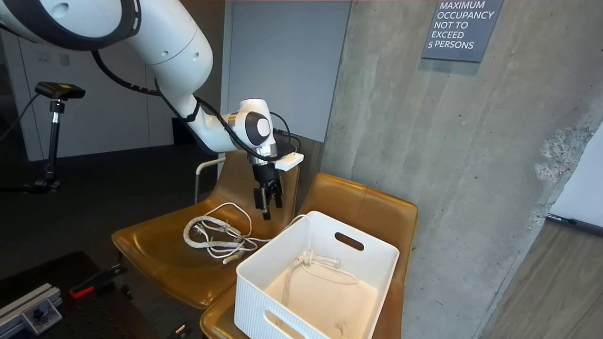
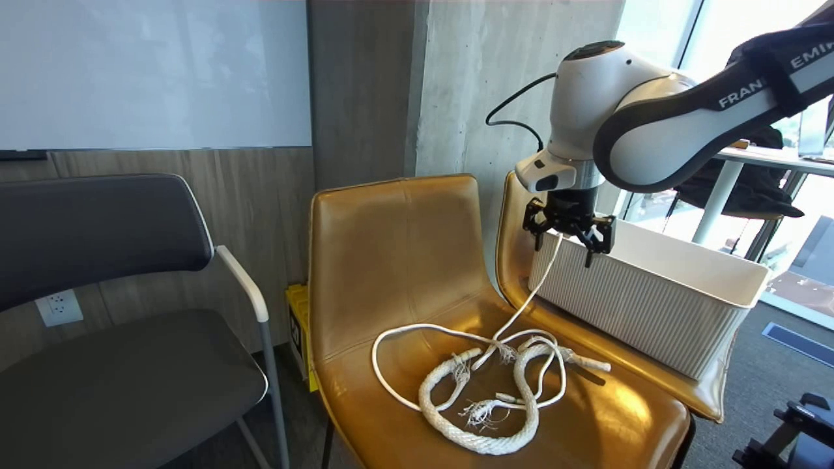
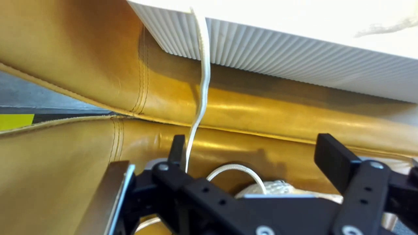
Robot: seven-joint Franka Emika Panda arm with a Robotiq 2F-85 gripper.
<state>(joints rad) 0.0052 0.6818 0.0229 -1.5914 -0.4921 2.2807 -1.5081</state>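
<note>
While the hand [image 3: 252, 147] hangs spread apart, the thin cord [image 3: 205, 65] below slopes from box [image 2: 638, 299] to left tan chair [image 2: 378, 254].

On adjacent tan leather chairs [image 2: 401, 247], thick white braided rope [image 2: 531, 405] lies left of a ribbed rectangular white plastic bin [image 2: 645, 312] in both exterior views.

Free air abv rope [image 2: 485, 445] — bin wall [image 2: 638, 306] nr hand [image 2: 563, 255]
</note>
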